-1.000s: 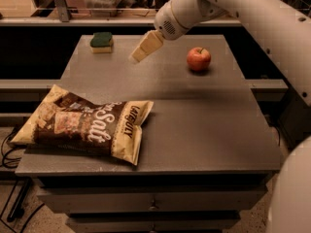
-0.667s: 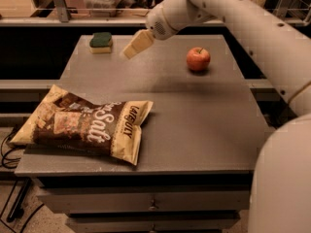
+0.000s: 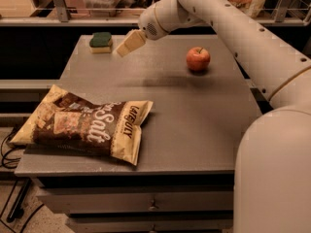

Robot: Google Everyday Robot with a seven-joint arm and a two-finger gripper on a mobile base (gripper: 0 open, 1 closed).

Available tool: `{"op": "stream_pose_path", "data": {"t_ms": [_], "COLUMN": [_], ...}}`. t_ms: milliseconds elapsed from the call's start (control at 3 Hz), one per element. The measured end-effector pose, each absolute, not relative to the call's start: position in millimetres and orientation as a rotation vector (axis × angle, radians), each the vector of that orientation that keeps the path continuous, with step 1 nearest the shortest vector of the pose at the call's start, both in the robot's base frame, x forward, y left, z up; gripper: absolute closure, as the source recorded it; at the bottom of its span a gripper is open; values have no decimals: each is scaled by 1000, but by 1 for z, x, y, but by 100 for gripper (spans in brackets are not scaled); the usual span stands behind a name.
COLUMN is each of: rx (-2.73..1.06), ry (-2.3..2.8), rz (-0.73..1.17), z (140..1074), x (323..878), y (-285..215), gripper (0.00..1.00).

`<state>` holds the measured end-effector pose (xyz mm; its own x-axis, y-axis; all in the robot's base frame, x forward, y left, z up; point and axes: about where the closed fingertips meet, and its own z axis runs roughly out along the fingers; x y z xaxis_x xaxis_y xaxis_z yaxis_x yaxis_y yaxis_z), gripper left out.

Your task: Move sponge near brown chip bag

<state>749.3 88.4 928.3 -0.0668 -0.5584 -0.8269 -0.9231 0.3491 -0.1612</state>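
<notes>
The sponge [image 3: 101,42], dark green on top with a pale yellow body, lies at the far left corner of the grey table [image 3: 194,110]. The brown chip bag [image 3: 85,123] with white "Salt" lettering lies flat at the table's front left. My gripper [image 3: 127,44] hangs above the table just right of the sponge, a short gap apart from it, at the end of the white arm reaching in from the right. It holds nothing that I can see.
A red apple [image 3: 198,58] stands at the table's far right. A shelf rail and stored items run behind the table. My white arm and body fill the right side. Drawers sit under the table front.
My gripper has moved left across the back of the table, from near the middle toward the sponge. The sponge, the bag and the apple have not moved.
</notes>
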Motion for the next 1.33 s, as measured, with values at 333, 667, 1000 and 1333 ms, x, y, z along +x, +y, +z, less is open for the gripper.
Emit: {"op": "stream_pose_path", "data": {"t_ms": [333,667,1000,1333], "rx": [-1298,-1266,-1245,-1229], "ry": [1765,1741,1710,1678], "rz": [540,626,693,715], "z": [921,914,903,892], "x": [753,761,769,784], "y": [96,123,152,178], "gripper": [0,0,0,0]}}
